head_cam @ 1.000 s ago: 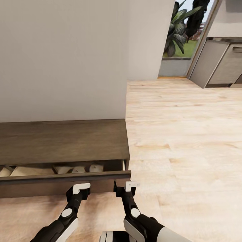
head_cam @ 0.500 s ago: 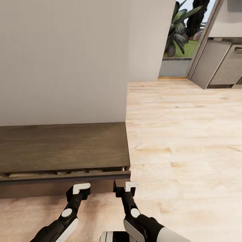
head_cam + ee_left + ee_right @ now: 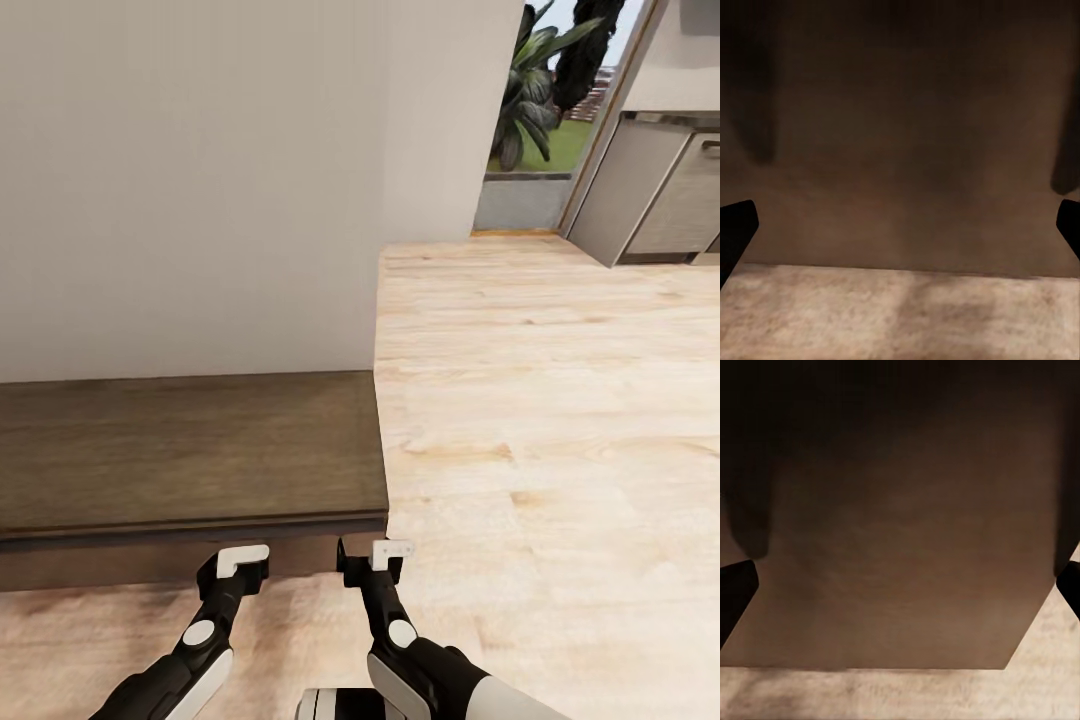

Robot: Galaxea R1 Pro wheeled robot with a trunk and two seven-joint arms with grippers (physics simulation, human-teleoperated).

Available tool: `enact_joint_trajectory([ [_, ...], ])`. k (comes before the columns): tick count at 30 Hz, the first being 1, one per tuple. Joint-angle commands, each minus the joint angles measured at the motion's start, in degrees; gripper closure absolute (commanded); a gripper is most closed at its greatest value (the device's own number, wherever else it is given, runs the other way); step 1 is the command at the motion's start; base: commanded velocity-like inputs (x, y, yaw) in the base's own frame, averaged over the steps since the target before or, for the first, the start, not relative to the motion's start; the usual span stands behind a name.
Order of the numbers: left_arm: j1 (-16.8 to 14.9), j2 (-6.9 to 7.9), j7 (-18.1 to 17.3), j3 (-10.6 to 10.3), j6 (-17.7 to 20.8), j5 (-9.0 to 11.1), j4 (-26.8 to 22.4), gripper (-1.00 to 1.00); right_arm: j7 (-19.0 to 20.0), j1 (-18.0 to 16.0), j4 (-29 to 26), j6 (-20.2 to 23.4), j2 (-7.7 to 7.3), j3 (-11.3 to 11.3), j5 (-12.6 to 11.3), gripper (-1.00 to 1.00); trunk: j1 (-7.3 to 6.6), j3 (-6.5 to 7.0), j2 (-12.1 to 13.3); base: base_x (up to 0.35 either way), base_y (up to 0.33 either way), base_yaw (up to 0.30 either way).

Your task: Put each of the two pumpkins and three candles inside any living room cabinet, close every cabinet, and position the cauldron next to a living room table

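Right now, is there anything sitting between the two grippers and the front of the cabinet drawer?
Nothing visible does. The left gripper and right gripper sit right at the dark front of the cabinet, whose drawer looks flush with no gap. Both wrist views show bare brown wood straight ahead between open fingertips, with floor beneath.

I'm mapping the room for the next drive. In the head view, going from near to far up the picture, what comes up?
Left gripper and right gripper → dark-brown cabinet, drawer front flush → white wall; up the right side, wooden floor → grey kitchen cabinets and plant.
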Motion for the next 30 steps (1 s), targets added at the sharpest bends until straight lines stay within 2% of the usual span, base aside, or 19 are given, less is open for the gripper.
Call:
enact_joint_trajectory([
  [1,-0.1,0.08,0.4,-0.4,-0.4,0.6,0.0,-1.00,-0.3,-0.1,0.0,-0.2,-0.01,0.5,-0.2,-1.00,-0.01,-0.04,0.0,0.009,0.000,0.000],
  [10,-0.1,0.07,0.4,-0.4,-0.4,0.5,0.0,-1.00,-0.3,-0.1,0.0,-0.2,-0.01,0.5,-0.2,-1.00,-0.01,-0.04,0.0,-0.204,0.000,0.000],
  [17,-0.1,0.06,0.2,-0.4,-0.4,0.7,0.2,-1.00,-0.3,-0.1,-0.1,0.1,-0.01,0.4,-0.5,-1.00,-0.01,-0.04,0.0,-0.047,0.000,0.000],
  [25,-0.1,0.09,-0.1,-0.2,0.4,0.8,0.0,-1.00,-0.3,-0.1,-1.3,7.8,0.01,-0.3,-1.1,-1.00,-0.01,-0.04,0.0,-0.002,0.000,0.000],
  [27,-0.1,0.24,-0.2,-0.1,2.2,1.2,-0.6,-1.00,-0.4,-0.1,-3.1,11.0,0.04,-0.4,-1.1,-1.00,-0.01,-0.04,0.0,0.000,0.000,0.000],
  [30,-0.1,0.21,-0.1,0.3,9.8,1.5,-2.5,-1.00,-0.4,-0.1,-4.8,15.9,0.06,-1.3,-1.2,-1.00,-0.01,-0.04,0.0,0.000,0.000,0.000],
])
